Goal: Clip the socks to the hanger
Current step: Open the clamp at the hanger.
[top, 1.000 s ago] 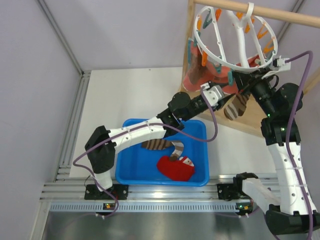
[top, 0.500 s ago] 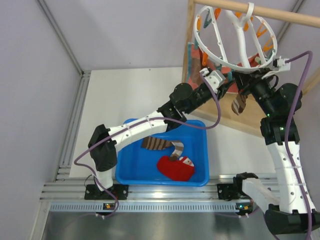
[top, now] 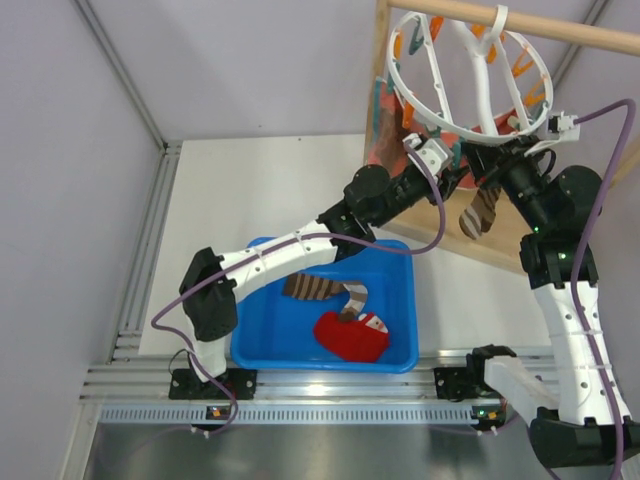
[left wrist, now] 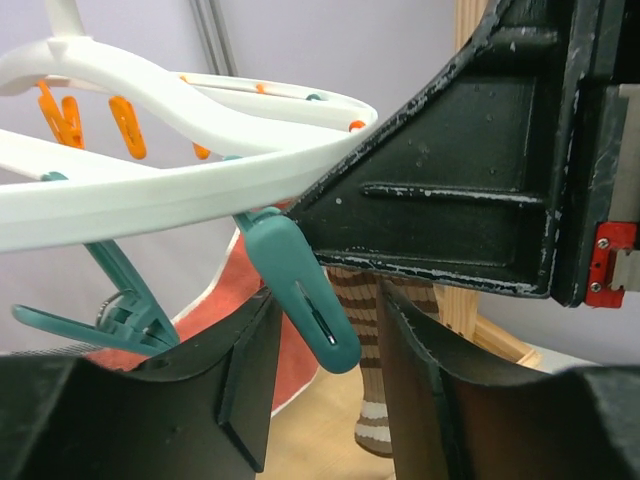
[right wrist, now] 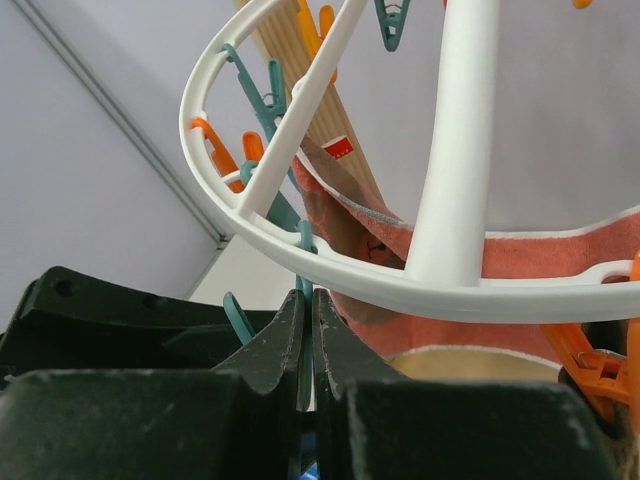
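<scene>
Little room shows around the left gripper (left wrist: 325, 305): the hanger (left wrist: 150, 195) rim runs just above its fingers, and the right gripper (right wrist: 305, 330) crowds in beside it. Its jaws stand half open, straddling a teal clothespin (left wrist: 300, 290) that hangs from the rim. The left arm (top: 280, 262) stretches far forward and upward. Pinched tight under the rim, the right gripper stays shut while a striped sock (top: 478, 212) hangs just behind the clothespin. Two more socks (top: 350, 338) lie in the blue bin (top: 400, 262) well below.
</scene>
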